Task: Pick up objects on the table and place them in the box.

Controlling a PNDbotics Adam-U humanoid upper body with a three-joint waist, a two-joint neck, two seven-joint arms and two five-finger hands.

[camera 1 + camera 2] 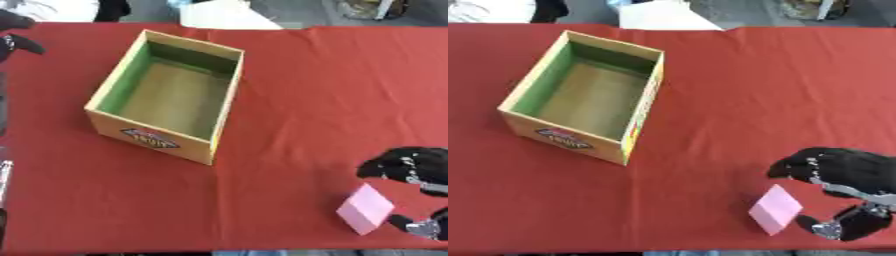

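Note:
A pink block (776, 209) lies tilted on the red tablecloth near the front right edge. My right hand (852, 172) is just to its right, open, with the fingers (798, 165) spread above the block and the thumb (833, 229) low at the block's right corner. The hand does not close round the block. An open cardboard box (154, 136) with a green inside stands left of the middle, with nothing in it. Dark parts of my left hand (19, 42) show at the far left edge in the left eye view only.
The red tablecloth (332, 90) covers the whole table, with a wide bare stretch between the box and the block. A white sheet (229, 17) lies beyond the far edge. The front edge runs just under the block.

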